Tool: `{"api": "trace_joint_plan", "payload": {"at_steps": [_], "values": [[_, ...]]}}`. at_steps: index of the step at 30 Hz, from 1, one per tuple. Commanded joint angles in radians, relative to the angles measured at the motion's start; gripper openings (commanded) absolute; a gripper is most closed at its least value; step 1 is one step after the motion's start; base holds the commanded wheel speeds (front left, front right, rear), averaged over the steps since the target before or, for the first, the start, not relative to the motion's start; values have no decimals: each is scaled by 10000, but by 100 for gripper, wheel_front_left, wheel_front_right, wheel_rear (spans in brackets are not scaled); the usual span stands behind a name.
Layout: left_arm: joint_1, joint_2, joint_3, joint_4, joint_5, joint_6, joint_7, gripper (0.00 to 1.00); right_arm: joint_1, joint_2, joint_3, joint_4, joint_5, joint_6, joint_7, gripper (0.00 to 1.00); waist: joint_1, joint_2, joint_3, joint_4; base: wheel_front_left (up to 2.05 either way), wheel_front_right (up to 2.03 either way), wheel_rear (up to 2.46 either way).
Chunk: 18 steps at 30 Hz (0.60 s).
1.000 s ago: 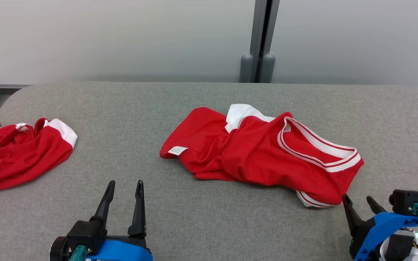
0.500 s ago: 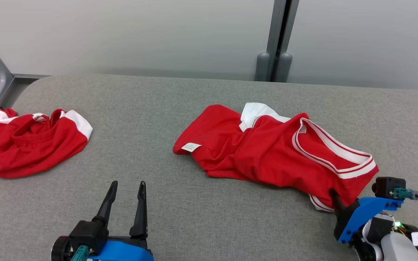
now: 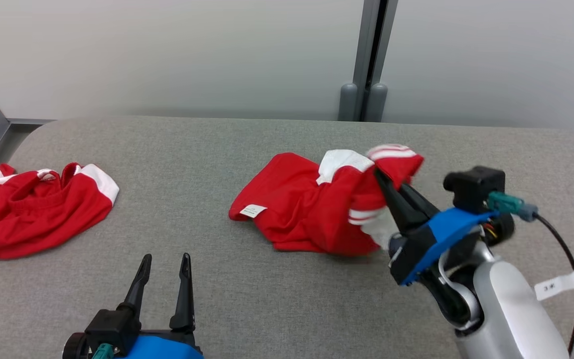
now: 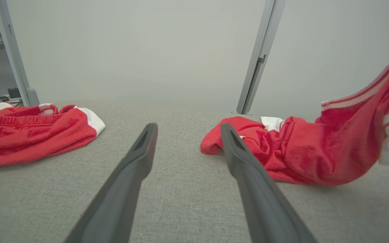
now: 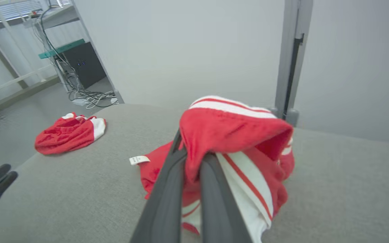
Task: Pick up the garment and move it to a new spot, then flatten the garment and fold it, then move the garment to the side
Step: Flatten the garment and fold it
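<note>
The right gripper [image 3: 385, 180] reaches forward and upward, fingers clamped on the striped edge of the red garment [image 3: 307, 219]. It holds that end above the grey table [image 3: 267, 309] while the rest lies bunched mid-table; its fingertips seem buried in cloth. The left gripper [image 3: 165, 262] sits low near the front edge, fingers spread, empty.

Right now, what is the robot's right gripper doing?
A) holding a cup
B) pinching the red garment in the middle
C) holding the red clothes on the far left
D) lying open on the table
B: the right gripper is shut on the middle red garment, its striped edge raised off the grey table.
</note>
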Motion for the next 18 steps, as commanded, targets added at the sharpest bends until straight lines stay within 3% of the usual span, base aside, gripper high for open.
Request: {"api": "trace_joint_plan", "payload": {"at_steps": [1, 4, 8, 14, 18], "values": [[27, 47, 31, -39, -15, 51, -25, 100, -374, -31, 281, -347, 448, 5, 98, 0, 0, -1, -52, -77, 0, 0, 0], [18, 39, 45, -61, -48, 82, -25, 100, -1280, -35, 1225, -1024, 1742, 5, 348, 0, 0, -1, -84, -155, 0, 0, 0], [-165, 20, -40, -43, -27, 30, -25, 100, -3147, -31, 2301, -599, 3485, 5, -56, 0, 0, -1, -32, -37, 0, 0, 0], [-366, -96, -347, 83, 53, -72, -25, 100, -6013, -31, 3572, 888, 5767, 5, -1732, 0, 0, -1, -41, 560, 0, 0, 0], [-300, -152, -350, 28, 42, -39, -25, 100, -7281, -37, 3790, 1754, 6451, 5, -3166, 0, 0, -1, -30, 735, 0, 0, 0]]}}
